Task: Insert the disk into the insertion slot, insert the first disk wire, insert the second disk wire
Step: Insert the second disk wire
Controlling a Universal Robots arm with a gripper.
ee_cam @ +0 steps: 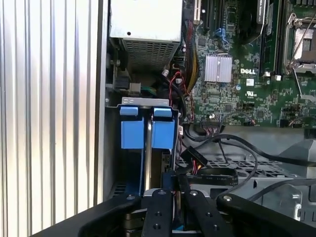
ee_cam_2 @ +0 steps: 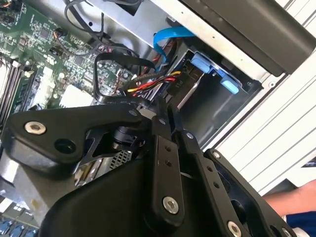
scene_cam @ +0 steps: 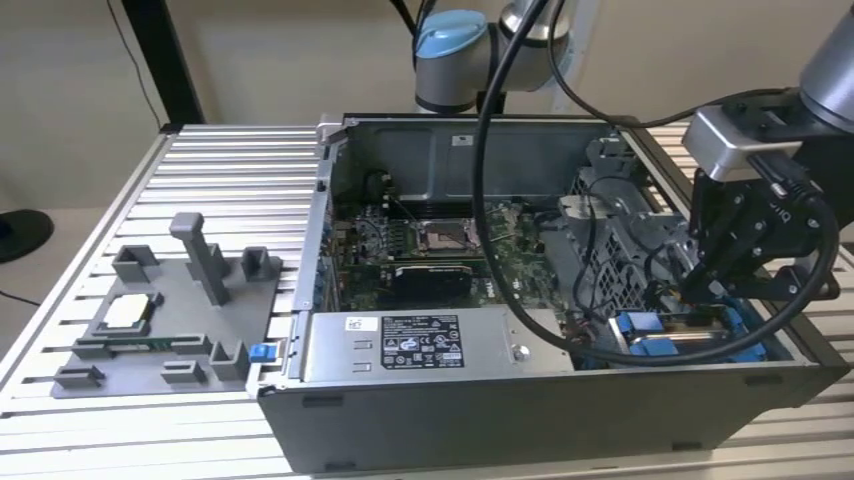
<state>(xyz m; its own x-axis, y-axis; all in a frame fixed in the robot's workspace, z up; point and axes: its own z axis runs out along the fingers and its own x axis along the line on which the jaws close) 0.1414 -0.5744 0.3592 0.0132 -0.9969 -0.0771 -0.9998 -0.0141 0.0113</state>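
The flat silver-metal disk (ee_cam_2: 190, 89) in its bright blue carrier stands on edge inside the blue and grey-blue plastic insertion slot (scene_cam: 663, 340). The slot sits in the corner of the open dark-grey computer case (scene_cam: 534, 420) on the exterior view's right. The case lies with its open side up, which I judge lets the arm come in from above. Two square blue tabs (ee_cam: 132, 131) cap the slot at one end. At the other end the black two-fingered gripper (ee_cam: 174, 187) reaches in, its fingers (ee_cam: 158, 212) clenched, as far as I can judge, on one small black plug (ee_cam: 170, 177). One bundle of red, yellow and black wires (ee_cam_2: 150, 85) runs just beside the tips, probably feeding that plug. One flat blue cable (ee_cam_2: 170, 35) curves near the slot. One grey labelled power-supply box (scene_cam: 414, 345) lies alongside.
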